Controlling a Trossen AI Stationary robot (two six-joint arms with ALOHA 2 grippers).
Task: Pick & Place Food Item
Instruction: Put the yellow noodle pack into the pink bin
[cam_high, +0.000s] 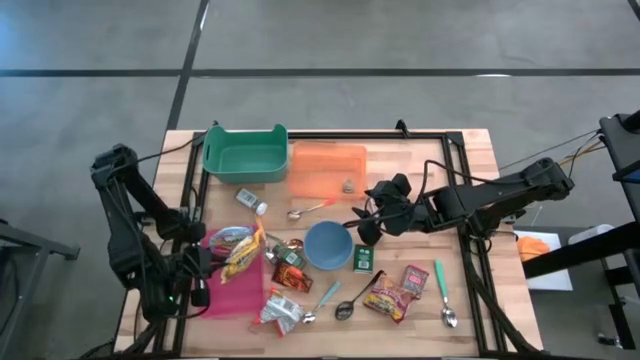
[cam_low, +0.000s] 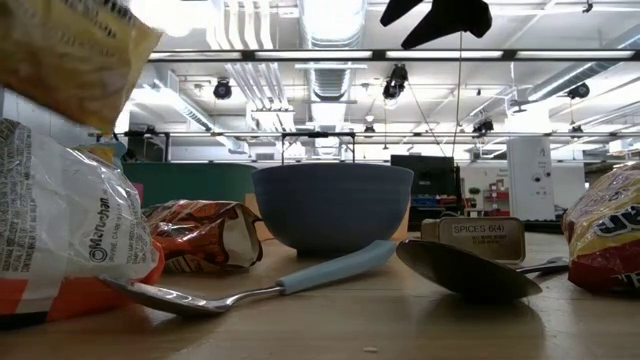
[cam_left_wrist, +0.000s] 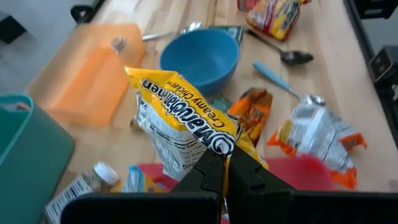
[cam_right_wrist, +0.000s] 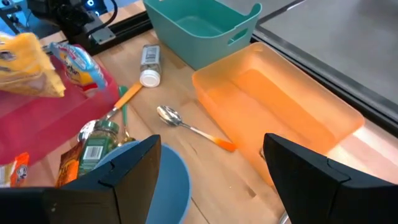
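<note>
Left arm folded at table's (cam_high: 470, 150) left edge, forearm reaching inward; left end effector (cam_left_wrist: 225, 177) pressed together, pinching yellow ramen packet (cam_left_wrist: 180, 118) by lower edge; packet lifted clear of table, hanging above pink tray (cam_high: 232, 288), near blue bowl (cam_high: 328, 245); right arm stretched high across table from right side; right end effector (cam_high: 378, 212) spread, holding nothing, hovering between orange bin (cam_high: 327, 170) and blue bowl; teal bin (cam_high: 245, 153) at far left corner
</note>
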